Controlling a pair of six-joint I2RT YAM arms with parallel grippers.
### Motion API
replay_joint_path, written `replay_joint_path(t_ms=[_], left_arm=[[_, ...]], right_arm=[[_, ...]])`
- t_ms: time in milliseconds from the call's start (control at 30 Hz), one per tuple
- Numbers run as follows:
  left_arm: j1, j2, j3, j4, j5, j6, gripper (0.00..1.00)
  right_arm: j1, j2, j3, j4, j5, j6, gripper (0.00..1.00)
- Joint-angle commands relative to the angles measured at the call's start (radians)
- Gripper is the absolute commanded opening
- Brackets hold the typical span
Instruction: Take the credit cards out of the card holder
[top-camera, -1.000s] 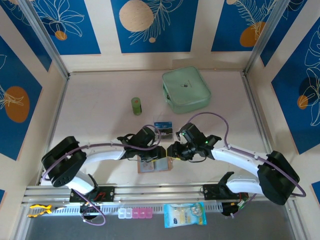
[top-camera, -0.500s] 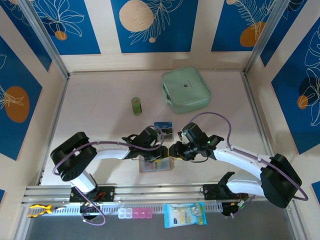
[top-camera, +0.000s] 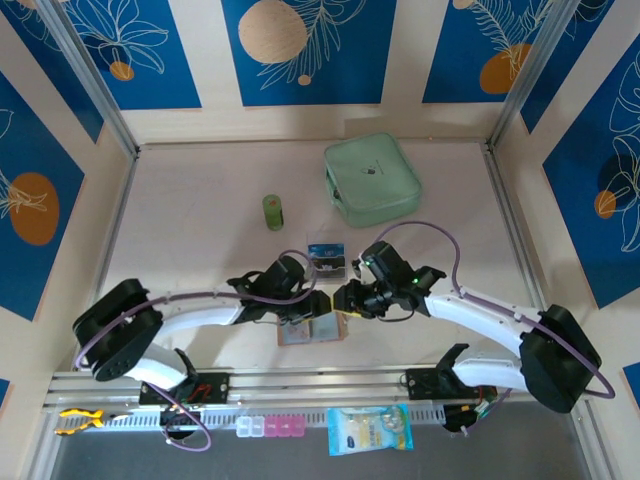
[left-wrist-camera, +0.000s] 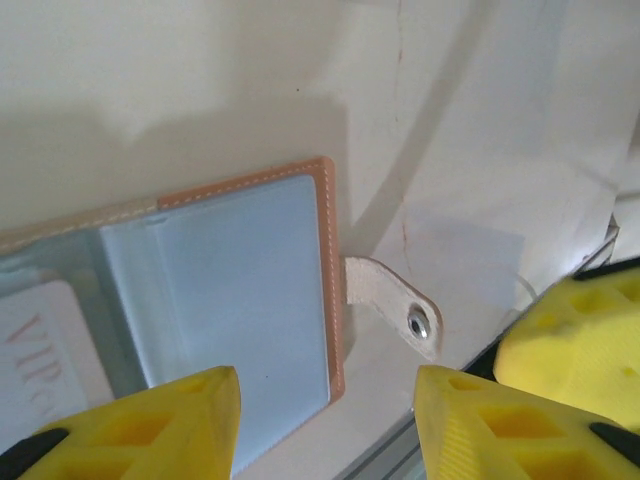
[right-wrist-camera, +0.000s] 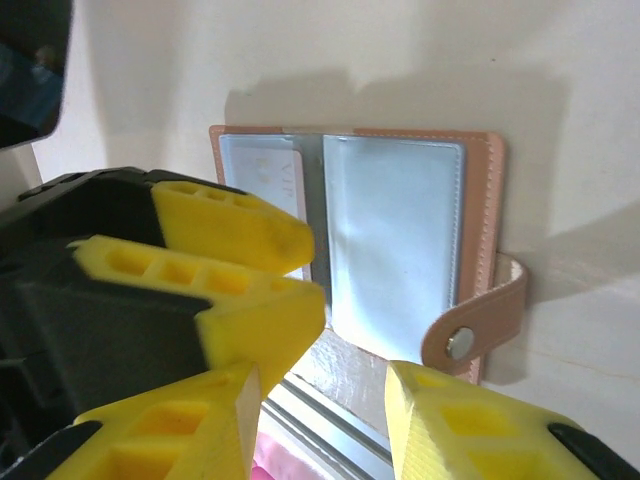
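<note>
The card holder (top-camera: 310, 331) lies open and flat near the table's front edge, tan-pink outside with grey slots (right-wrist-camera: 395, 235). Its clasp tab (left-wrist-camera: 400, 305) sticks out to one side. A pale printed credit card (left-wrist-camera: 40, 345) sits in one slot (right-wrist-camera: 275, 178). Blue and dark credit cards (top-camera: 327, 257) lie loose on the table behind the holder. My left gripper (left-wrist-camera: 325, 420) hovers open over the holder's tab edge, with nothing between its fingers. My right gripper (right-wrist-camera: 320, 425) is open too, above the holder's back right corner and close beside the left gripper's fingers (right-wrist-camera: 235, 265).
A mint-green zip case (top-camera: 372, 180) lies at the back right and a small green bottle (top-camera: 273, 211) stands mid-table. The metal front rail (top-camera: 330, 385) runs just below the holder, with a pink pill box (top-camera: 270, 427) and a blue packet (top-camera: 370, 430) beyond it.
The left arm's shoulder and elbow swung right, then back left, while its gripper stayed over the holder. The right gripper barely shifted. The holder has not moved.
</note>
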Motion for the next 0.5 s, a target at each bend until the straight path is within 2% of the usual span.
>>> replay_joint_path(t_ms=[0,467], left_arm=[[0.005,-0.076,-0.034,-0.068,-0.051,-0.002,0.49],[0.022,-0.276,-0.063,-0.283,-0.146,0.005,0.49]], right_arm=[[0.026,0.026,0.049,-0.046,-0.011,0.008,0.39],[0.126,0.035,0.101,-0.153,0.096,0.062,0.39]])
